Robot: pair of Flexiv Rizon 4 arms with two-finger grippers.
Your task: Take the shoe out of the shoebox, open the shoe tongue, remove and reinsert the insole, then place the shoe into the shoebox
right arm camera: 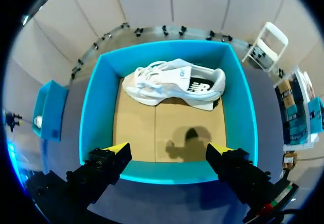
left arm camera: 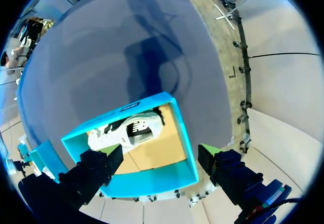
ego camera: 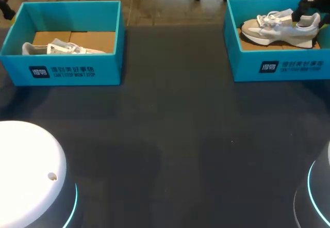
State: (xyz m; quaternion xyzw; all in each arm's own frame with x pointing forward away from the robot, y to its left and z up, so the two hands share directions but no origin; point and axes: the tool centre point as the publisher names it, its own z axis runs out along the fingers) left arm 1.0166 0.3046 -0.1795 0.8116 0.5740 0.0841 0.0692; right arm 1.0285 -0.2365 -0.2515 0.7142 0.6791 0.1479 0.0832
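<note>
Two teal shoeboxes stand at the table's far side. The left shoebox (ego camera: 67, 70) holds a white shoe (ego camera: 56, 47), and the right shoebox (ego camera: 289, 65) holds a white and grey shoe (ego camera: 281, 29) sitting upright. My left gripper (left arm camera: 161, 158) hangs open above the left shoebox (left arm camera: 152, 181), with its shoe (left arm camera: 129, 130) lying ahead of the fingers. My right gripper (right arm camera: 168, 153) is open above the near wall of the right shoebox (right arm camera: 96, 117). Its shoe (right arm camera: 174, 82) lies against the far wall, well ahead of the fingers. Neither gripper touches anything.
A dark table (ego camera: 170, 145) spreads wide and bare between the boxes and my arm bases. Both boxes have brown cardboard floors (right arm camera: 167, 133). The left shoebox (right arm camera: 48, 110) shows off to one side in the right wrist view.
</note>
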